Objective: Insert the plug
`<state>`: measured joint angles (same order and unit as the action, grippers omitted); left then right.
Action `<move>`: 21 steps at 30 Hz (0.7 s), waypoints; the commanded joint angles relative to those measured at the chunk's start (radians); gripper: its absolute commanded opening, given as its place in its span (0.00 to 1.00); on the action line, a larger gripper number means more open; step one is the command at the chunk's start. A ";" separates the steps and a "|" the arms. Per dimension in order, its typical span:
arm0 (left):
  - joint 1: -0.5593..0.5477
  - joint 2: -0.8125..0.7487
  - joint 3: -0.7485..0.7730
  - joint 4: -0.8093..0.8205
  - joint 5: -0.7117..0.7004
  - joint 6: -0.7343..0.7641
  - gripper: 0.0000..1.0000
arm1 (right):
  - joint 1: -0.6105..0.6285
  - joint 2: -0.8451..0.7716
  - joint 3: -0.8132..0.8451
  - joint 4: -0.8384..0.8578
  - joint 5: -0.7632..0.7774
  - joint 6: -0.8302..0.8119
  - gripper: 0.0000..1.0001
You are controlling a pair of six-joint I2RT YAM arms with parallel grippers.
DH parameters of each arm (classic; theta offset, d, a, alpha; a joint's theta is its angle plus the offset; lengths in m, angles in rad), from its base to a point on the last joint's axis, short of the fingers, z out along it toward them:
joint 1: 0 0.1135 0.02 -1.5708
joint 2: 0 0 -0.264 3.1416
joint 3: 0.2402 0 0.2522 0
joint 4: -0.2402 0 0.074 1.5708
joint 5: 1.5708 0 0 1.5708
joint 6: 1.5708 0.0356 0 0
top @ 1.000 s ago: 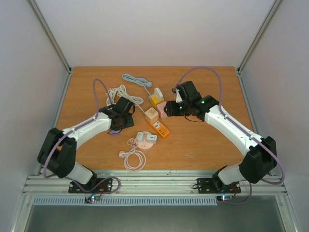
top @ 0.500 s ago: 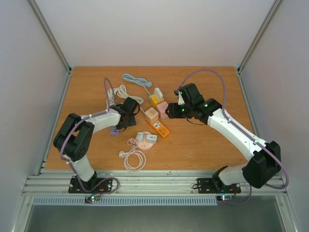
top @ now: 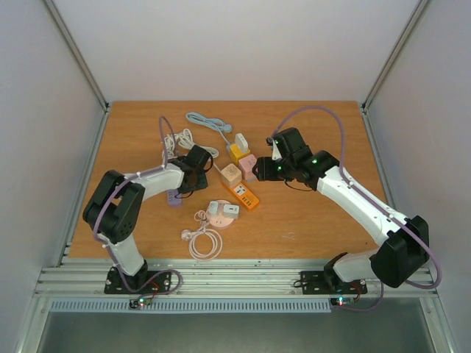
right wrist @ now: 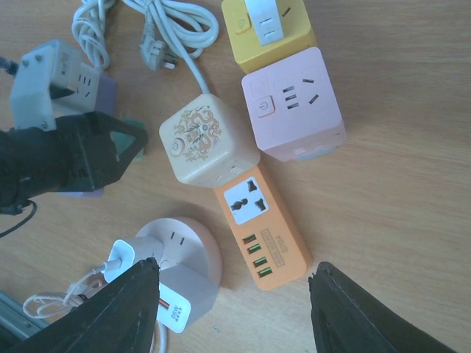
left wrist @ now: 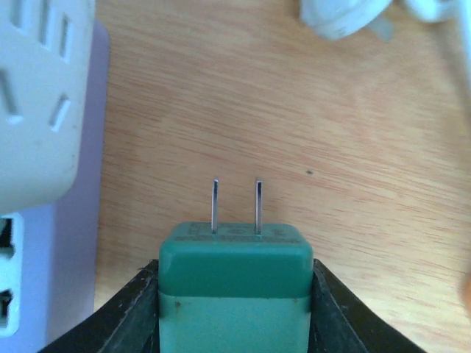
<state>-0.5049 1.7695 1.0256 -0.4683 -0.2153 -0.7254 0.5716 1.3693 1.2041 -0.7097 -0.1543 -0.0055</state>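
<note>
**Plug in hand, not yet in a socket: you are at the line-up step.**

Your left pincer (left wrist: 235,312) is clamped on the green plug (left wrist: 234,265), whose two prongs (left wrist: 215,206) point straight ahead over bare desk (left wrist: 331,147). The white socket block (left wrist: 33,88) sits ahead and to the left of that pincer, against a purple strip (left wrist: 70,279). Prongs and slots are apart and off line. Next, I judge, you need to swing left, square the prongs to a two-slot opening, then push straight in. Your right pincer (right wrist: 234,301) hangs with its fingers apart, holding nothing, over the orange strip (right wrist: 261,235).
</note>
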 commanded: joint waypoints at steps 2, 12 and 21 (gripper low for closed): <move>0.003 -0.176 -0.003 0.042 0.055 -0.022 0.30 | 0.022 -0.051 -0.019 0.017 0.032 0.055 0.57; 0.022 -0.498 -0.046 0.177 0.326 -0.279 0.31 | 0.226 -0.104 -0.038 0.129 0.254 0.091 0.62; 0.023 -0.677 -0.101 0.359 0.426 -0.686 0.32 | 0.379 -0.050 0.002 0.421 0.336 0.005 0.67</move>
<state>-0.4873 1.1404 0.9310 -0.2478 0.1375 -1.1881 0.9100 1.2881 1.1713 -0.4755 0.1123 0.0608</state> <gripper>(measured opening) 0.417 0.663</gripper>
